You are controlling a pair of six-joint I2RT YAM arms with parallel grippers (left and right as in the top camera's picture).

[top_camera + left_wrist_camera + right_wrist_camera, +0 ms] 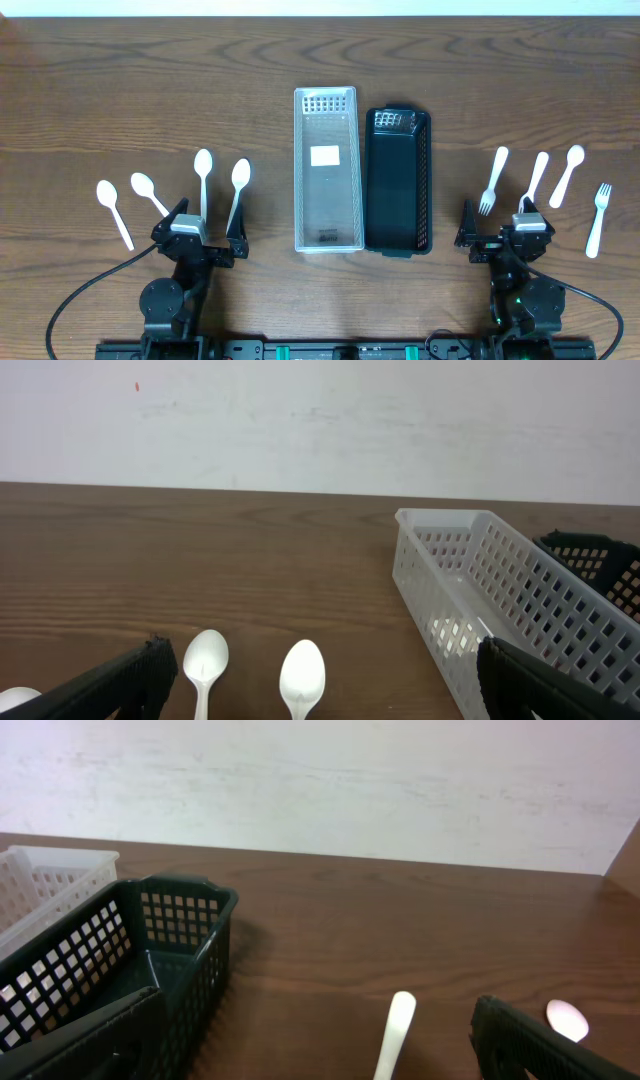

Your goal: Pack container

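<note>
Brown wood-grain table (120, 90), matte, with a bare strip across the whole upper band of the overhead frame.

White plastic basket (303, 170) at frame centre: long rectangle, lattice side walls, slotted far end, pale label (325, 155) on its floor. Black plastic basket (425, 180) has the same shape with grid walls. It sits just right of the white one, long sides parallel; can't tell if they touch. All cutlery lies on the table outside both.

Lower left: four white plastic spoons (203, 175), glossy oval bowls, handles pointing toward the bottom edge, fanned and not overlapping. A wide bare lane separates them from the white basket.

Right side: near fork (491, 182), right spoon (567, 175) and outer fork (598, 218), all white and apart from each other. Fourth utensil (537, 172) has its lower end at the gripper, and is also a fork. A similarly wide bare lane runs between the black basket and the near fork.

Left gripper (200, 232) is low at the bottom edge, fingers (110, 685) spread wide, holding nothing. The left wrist view shows two spoon bowls lying between them.

Right gripper (505, 235) is also at the bottom edge, fingers (530, 1040) spread wide, nothing held. The right wrist view shows a white handle (395, 1030) between them, with the black basket's corner at the left.
</note>
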